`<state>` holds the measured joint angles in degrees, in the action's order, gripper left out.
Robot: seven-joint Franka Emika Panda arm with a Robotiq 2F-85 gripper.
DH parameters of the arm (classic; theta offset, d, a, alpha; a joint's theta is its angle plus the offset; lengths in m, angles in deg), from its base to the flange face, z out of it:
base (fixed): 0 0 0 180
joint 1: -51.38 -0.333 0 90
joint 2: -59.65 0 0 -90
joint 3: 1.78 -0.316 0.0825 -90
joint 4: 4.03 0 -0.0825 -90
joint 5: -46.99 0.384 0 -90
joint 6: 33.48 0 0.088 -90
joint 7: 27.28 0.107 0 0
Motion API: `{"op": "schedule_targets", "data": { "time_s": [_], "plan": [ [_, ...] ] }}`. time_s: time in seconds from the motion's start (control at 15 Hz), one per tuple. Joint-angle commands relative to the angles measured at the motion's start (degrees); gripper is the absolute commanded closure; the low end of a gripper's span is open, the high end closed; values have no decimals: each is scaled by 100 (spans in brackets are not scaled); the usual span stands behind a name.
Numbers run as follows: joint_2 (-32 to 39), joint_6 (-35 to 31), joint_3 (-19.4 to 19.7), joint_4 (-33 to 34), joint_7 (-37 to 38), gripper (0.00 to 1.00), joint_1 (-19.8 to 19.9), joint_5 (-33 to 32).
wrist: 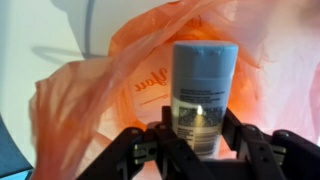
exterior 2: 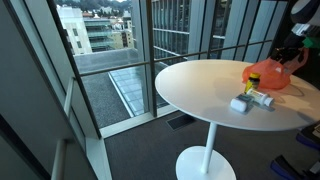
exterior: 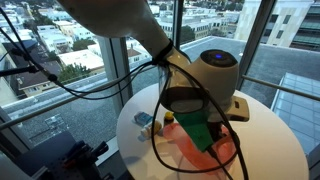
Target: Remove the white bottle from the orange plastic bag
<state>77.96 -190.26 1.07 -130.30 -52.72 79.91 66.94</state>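
Note:
In the wrist view the white bottle (wrist: 204, 80) stands upright between my gripper's (wrist: 200, 138) two black fingers, which are shut on its lower labelled part. The orange plastic bag (wrist: 110, 100) lies crumpled behind and around the bottle, and the bottle's cap end is above the bag's folds. In an exterior view the bag (exterior 2: 268, 75) sits near the far edge of the round white table (exterior 2: 200, 85), with the gripper (exterior 2: 291, 52) just above it. In an exterior view the arm hides part of the bag (exterior: 215, 152).
Two small light objects (exterior 2: 250, 102) lie on the table beside the bag; they also show in an exterior view (exterior: 146, 121). Large glass windows and a railing surround the table. Black cables hang off the arm (exterior: 150, 70).

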Motion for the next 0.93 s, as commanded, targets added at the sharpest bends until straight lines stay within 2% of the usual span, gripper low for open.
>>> {"op": "schedule_targets", "data": {
  "time_s": [0.0,0.87],
  "plan": [
    [-356,66,-117,-117,-512,75,124,467],
    [-648,220,321,119,-362,75,-153,268]
  ]
}}
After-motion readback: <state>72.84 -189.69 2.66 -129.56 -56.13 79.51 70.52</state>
